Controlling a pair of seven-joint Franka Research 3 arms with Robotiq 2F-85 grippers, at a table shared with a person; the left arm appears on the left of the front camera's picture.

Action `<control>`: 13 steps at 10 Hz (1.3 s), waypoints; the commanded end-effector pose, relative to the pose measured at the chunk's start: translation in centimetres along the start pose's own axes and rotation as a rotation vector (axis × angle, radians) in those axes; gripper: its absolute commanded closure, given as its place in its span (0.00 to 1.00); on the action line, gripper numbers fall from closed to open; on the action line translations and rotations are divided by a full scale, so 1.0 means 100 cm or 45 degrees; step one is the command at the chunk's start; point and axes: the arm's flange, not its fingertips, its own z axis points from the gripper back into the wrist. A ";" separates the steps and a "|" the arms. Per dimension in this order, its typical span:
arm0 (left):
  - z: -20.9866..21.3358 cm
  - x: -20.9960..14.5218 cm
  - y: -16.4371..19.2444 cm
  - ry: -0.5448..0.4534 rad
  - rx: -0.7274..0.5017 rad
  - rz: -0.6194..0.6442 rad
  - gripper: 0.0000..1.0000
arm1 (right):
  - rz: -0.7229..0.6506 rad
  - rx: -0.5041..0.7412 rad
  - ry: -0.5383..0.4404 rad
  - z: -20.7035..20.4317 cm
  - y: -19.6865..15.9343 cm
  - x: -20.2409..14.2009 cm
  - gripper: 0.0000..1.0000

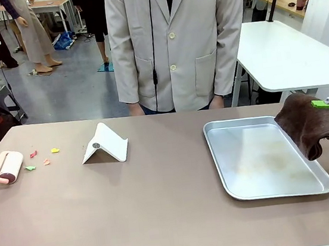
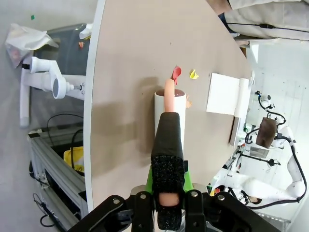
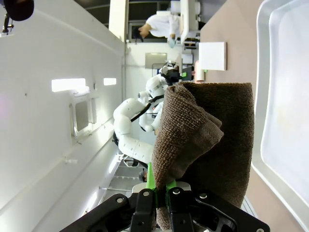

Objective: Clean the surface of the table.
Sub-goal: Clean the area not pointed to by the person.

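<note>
Tabletop (image 1: 163,213) fills the front view, taupe and mostly bare. At its left end a roller (image 1: 8,167) lies just beside a few paper scraps (image 1: 42,157), placed, I'd guess, to run over them; its handle is cut off at the edge. A white stand (image 1: 105,144) sits further in, a tray (image 1: 214,159) to the right, and a brown cloth (image 1: 306,123) hangs above the tray's right rim. A person (image 1: 172,38) waits behind.

From the left wrist, the left fingers (image 2: 167,140) pinch the roller's pink handle, with the roller flat on the tabletop and the scraps just ahead. One finger shows on each side of the handle.

From the right wrist, the right fingers (image 3: 150,181) clamp the cloth's fold so it dangles, ready for wiping. The cloth hides their tips.
</note>
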 end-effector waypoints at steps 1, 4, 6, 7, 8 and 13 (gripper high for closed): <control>-0.002 0.000 0.000 -0.082 0.048 0.005 0.96 | 0.018 0.021 -0.018 0.000 0.004 0.002 1.00; -0.006 0.000 0.002 -0.048 0.046 -0.015 0.96 | 0.018 0.021 -0.018 0.000 0.004 0.002 1.00; -0.016 0.000 0.007 -0.032 0.072 -0.011 0.96 | 0.018 0.021 -0.018 0.000 0.004 0.002 1.00; -0.022 0.001 0.009 -0.016 0.085 -0.005 0.96 | 0.018 0.021 -0.018 0.000 0.004 0.002 1.00; -0.031 0.000 0.009 -0.001 0.105 -0.009 0.96 | 0.018 0.021 -0.018 0.000 0.004 0.002 1.00; -0.083 0.005 -0.011 0.129 0.151 -0.049 0.96 | 0.018 0.021 -0.018 0.000 0.004 0.002 1.00</control>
